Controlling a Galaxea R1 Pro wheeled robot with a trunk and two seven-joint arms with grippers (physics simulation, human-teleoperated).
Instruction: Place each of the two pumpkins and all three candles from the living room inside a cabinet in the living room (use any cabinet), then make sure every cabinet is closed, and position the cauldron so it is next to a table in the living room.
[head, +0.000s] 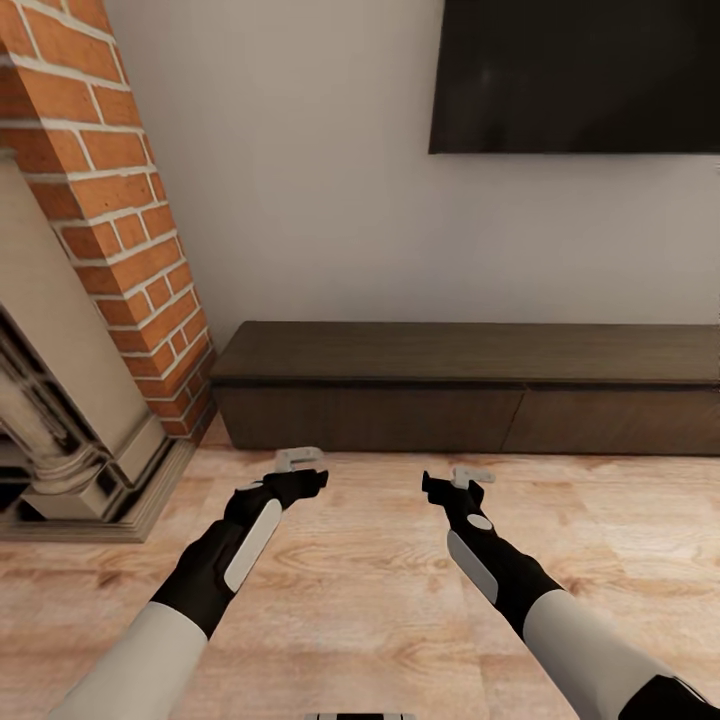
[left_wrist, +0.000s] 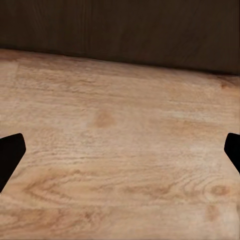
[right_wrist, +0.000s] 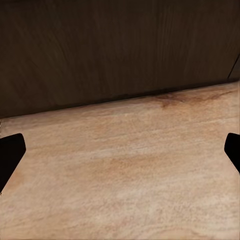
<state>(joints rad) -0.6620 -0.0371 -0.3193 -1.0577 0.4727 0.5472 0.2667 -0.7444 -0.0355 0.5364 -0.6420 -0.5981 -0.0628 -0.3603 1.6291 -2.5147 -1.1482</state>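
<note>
Two empty claws, left (head: 297, 462) and right (head: 468, 478), spread wide, face the closed cabinet (head: 470, 395) stretching sideways just ahead, roughly equally near.

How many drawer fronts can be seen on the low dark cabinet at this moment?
2. One drawer front spans the left part of the cabinet; the other runs right to the head view's edge. Both look shut, and more may lie beyond the frame.

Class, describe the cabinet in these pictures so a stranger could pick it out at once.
Find the black screen on the pale wall; the cabinet sits on the wooden floor directly beneath it. It is long, low and dark brown with two wide handleless drawer fronts, unlike the red brick fireplace to its left.
</note>
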